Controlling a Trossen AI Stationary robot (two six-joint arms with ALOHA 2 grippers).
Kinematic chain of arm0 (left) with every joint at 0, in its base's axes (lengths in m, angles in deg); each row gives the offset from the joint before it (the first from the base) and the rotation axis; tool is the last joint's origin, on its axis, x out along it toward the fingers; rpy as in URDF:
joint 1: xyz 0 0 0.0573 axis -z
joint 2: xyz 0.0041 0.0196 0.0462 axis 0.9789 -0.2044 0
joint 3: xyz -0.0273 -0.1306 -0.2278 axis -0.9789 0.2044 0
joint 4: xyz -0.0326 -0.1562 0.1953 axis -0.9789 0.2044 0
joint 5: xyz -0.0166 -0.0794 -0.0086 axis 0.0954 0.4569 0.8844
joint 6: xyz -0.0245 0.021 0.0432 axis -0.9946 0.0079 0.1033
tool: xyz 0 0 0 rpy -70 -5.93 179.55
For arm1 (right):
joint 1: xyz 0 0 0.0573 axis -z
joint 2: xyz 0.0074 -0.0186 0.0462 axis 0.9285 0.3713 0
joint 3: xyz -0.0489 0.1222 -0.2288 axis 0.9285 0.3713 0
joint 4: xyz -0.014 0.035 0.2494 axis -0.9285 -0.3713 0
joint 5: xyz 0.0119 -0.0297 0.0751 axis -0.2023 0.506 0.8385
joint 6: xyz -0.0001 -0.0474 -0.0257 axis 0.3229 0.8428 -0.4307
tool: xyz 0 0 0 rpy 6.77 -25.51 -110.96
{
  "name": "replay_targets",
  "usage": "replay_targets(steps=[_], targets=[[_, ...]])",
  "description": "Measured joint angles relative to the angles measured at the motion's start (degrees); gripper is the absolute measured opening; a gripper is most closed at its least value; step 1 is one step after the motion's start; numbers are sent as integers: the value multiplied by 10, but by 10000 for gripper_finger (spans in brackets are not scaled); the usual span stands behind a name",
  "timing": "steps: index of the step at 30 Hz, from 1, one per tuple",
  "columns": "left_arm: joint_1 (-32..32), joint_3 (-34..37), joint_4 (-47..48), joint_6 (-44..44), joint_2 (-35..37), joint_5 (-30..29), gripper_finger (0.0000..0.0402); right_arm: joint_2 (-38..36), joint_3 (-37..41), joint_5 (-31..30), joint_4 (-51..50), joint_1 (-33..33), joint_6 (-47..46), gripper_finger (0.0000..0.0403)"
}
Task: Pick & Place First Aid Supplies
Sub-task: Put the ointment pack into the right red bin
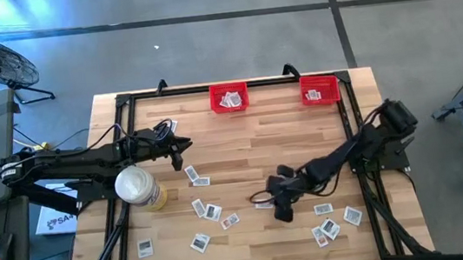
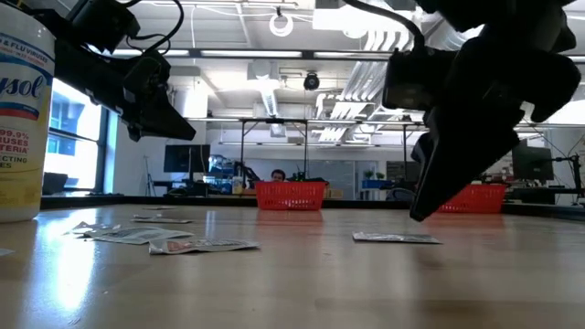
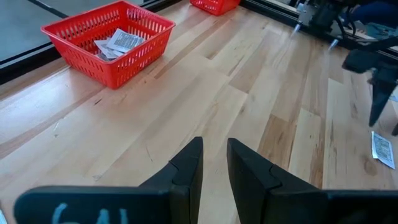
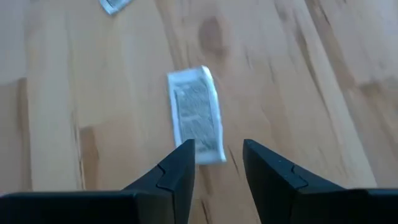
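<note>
Small white packets with grey printed centres lie flat and scattered on the wooden table (image 1: pixel 243 150), several around (image 1: pixel 207 210) and several more around (image 1: pixel 330 225). My right gripper (image 4: pixel 217 158) is open and hangs just above the table (image 2: pixel 422 212), tilted down. One packet (image 4: pixel 196 115) lies flat right ahead of its fingertips, with its near end between them. My left gripper (image 3: pixel 214 162) is open by a narrow gap and holds nothing. It hovers over the table's left part (image 1: pixel 183 146), facing a red bin (image 3: pixel 109 40) that has packets in it.
Two red bins (image 1: pixel 229 97) (image 1: pixel 320 89) stand at the far edge, each with packets inside. A large white cylinder (image 1: pixel 137 186) with a yellowish base stands under my left arm. A black frame runs along the table's sides. Bare wood lies between the bins and the scattered packets.
</note>
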Motion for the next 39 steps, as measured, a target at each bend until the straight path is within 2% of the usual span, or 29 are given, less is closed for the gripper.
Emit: replay_targets(steps=[12, 23, 34, 39], targets=[[0, 0, 0, 0, 0, 0, 71, 48, 0, -49, 11, -9, 25, 127], [0, 0, 0, 0, 0, 0, 71, 51, 1, -149, 6, -20, 97, 71], [0, 0, 0, 0, 0, 0, 71, 50, 0, -99, -27, 9, 95, 5], [0, 0, 0, 0, 0, 0, 71, 48, 1, -87, -26, 22, 95, 3]])
